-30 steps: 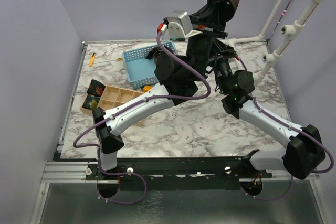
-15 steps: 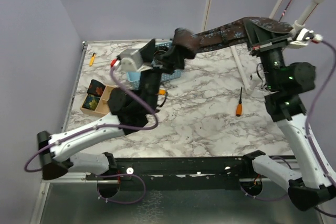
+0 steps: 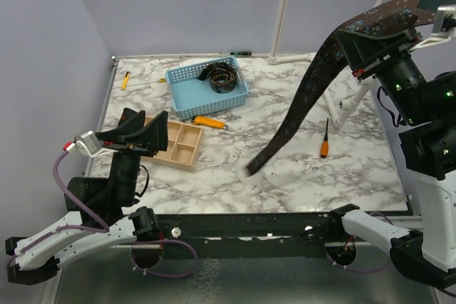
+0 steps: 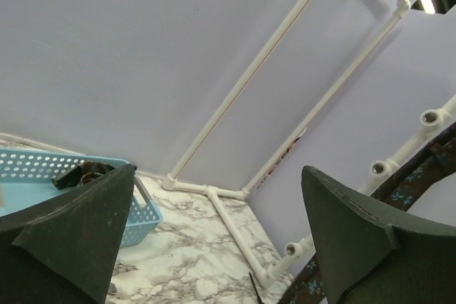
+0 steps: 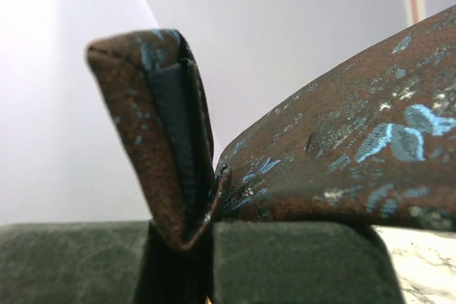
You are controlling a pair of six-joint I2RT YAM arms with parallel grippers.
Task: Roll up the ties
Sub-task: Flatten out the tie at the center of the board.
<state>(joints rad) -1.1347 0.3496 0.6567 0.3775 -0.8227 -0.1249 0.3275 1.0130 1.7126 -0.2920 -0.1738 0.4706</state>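
A brown tie with blue patterns (image 3: 306, 97) hangs as a long strip from high at the right, and its lower end touches the marble table (image 3: 235, 183) near the middle. My right gripper (image 3: 377, 39) is shut on its upper end. In the right wrist view the fabric (image 5: 342, 169) is folded and pinched between the pads (image 5: 285, 261). My left gripper (image 3: 142, 130) stands open and empty raised at the left, far from that tie. The left wrist view shows its fingers (image 4: 78, 226) wide apart. A coiled dark tie (image 3: 221, 76) lies in the blue basket (image 3: 187, 97).
A wooden compartment box (image 3: 178, 144) sits beside the left gripper. An orange-handled screwdriver (image 3: 324, 147) lies right of the hanging tie, and an orange tool (image 3: 210, 120) lies by the basket. White pipe framing (image 3: 349, 105) stands at the back right. A small yellow utility knife (image 3: 125, 80) lies far left.
The left gripper opened, let go of the tie and drew back to the near left. The right gripper shut on the tie, lifted it high right, and the strip now hangs unrolled.
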